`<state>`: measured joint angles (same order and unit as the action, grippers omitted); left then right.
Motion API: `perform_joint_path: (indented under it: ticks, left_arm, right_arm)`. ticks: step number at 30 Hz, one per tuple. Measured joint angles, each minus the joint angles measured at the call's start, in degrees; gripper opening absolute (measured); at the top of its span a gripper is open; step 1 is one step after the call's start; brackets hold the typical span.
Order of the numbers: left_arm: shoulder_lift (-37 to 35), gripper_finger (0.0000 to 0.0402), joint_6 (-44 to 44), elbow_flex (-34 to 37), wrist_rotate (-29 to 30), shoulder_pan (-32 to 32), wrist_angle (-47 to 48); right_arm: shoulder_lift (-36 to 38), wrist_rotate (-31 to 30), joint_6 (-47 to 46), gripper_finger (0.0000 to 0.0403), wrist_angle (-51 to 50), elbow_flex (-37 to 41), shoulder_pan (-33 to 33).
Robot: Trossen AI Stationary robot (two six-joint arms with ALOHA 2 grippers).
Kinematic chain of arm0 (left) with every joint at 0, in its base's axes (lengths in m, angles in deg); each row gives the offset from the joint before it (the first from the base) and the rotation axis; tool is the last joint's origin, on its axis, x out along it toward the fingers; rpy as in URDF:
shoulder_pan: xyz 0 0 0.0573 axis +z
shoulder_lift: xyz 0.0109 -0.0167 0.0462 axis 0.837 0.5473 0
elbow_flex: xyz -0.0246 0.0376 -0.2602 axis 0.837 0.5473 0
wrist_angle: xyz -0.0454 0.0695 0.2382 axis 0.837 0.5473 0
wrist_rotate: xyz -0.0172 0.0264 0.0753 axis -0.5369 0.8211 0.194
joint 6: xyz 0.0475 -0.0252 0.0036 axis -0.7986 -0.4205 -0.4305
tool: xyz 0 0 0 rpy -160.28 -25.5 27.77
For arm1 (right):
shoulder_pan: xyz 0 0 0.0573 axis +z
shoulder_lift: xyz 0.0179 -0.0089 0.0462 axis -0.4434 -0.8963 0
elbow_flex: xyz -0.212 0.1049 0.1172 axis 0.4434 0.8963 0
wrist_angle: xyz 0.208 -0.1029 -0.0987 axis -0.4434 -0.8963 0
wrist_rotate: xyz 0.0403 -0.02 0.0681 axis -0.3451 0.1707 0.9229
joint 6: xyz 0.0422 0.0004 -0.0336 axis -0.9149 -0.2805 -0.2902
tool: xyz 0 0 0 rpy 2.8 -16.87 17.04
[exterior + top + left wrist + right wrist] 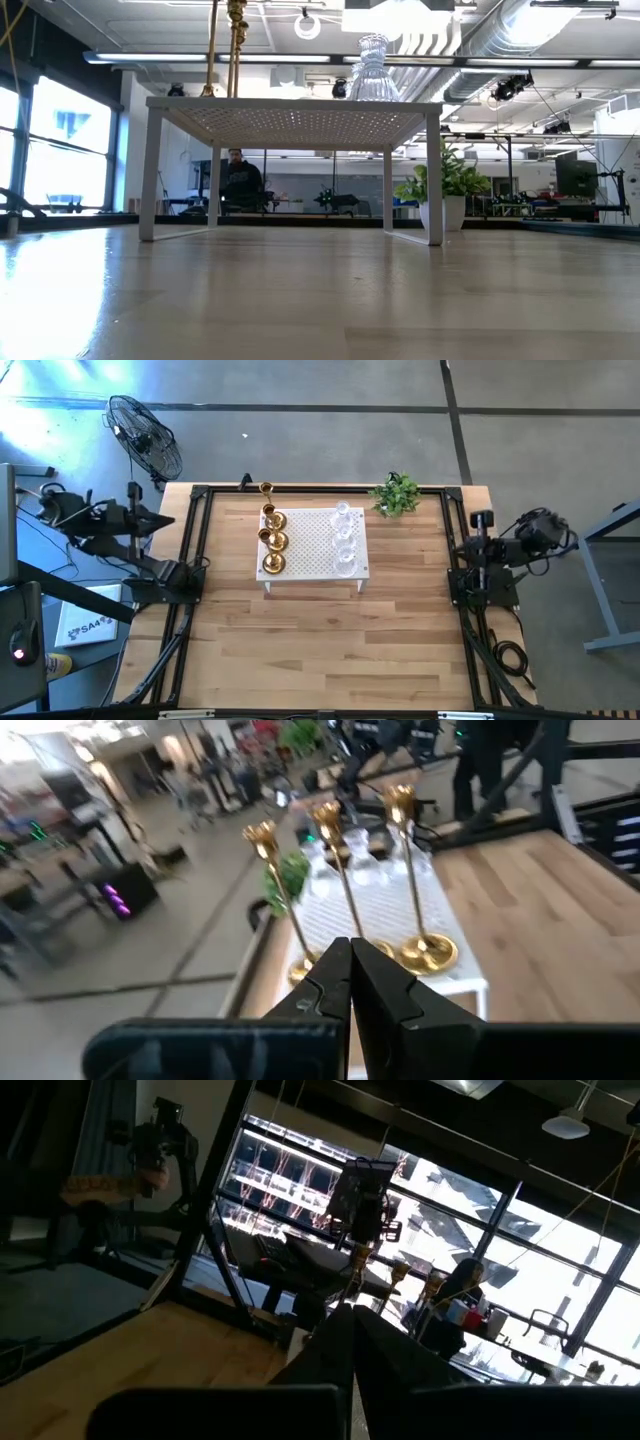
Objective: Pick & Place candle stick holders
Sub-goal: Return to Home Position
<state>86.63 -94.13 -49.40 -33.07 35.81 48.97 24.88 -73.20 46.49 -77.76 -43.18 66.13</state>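
Three gold candle stick holders [272, 542] with round bases and tall stems stand in a row on the left part of the white perforated stand [312, 538]. They also show in the left wrist view [345, 870]. Several clear glass holders [344, 540] stand in a row on its right part; one shows in the low view [373, 72]. My left gripper [350, 952] is shut and empty at the table's left edge, pointing toward the stand. My right gripper [352, 1316] is shut and empty at the table's right edge.
The stand rests on four legs [148, 175] toward the table's far side. A small green plant [397, 493] stands at the far right. Bare wood [320, 650] lies between the stand and the near edge. A fan [145, 432] stands off the table. A person [240, 180] shows far behind.
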Motion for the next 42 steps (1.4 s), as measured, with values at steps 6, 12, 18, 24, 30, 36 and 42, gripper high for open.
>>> perform_joint_path:
  ticks: [6, 12, 18, 24, 30, 36, 42]
  left_arm:
    - [-3.3, 0.0, 5.0, 3.2, 0.2, -6.3, 1.2]
    - [-5.8, 0.0, 14.2, 10.7, 6.0, -13.8, 4.0]
    - [-6.0, 0.0, 15.0, 13.6, 5.2, -20.7, -2.0]
    - [-6.0, 0.0, 17.8, 14.7, 2.4, -24.4, -5.6]
    - [-5.9, 0.0, 32.7, 18.5, -5.9, -26.8, -6.0]
    - [-6.0, 0.0, 33.6, 21.1, -7.7, -27.0, -11.8]
    - [-5.9, 0.0, 28.3, 28.3, -11.9, -27.0, -21.8]
  right_arm:
    - [0.0, 0.8, -1.6, 0.0, 0.6, 1.6, 0.0]
    - [0.0, 0.8, -4.4, 0.0, 1.9, 3.9, 0.0]
    - [0.0, 0.7, -6.0, 0.0, 5.8, 8.4, 0.0]
    - [0.0, 1.3, -7.2, 0.0, 9.9, 12.4, 0.0]
    - [0.0, 2.0, -9.5, 0.0, 13.0, 15.8, -0.1]
    - [0.0, 2.1, -12.5, 0.0, 14.5, 17.6, -0.1]
    - [0.0, 3.6, -11.8, 0.0, 18.4, 19.9, -0.1]
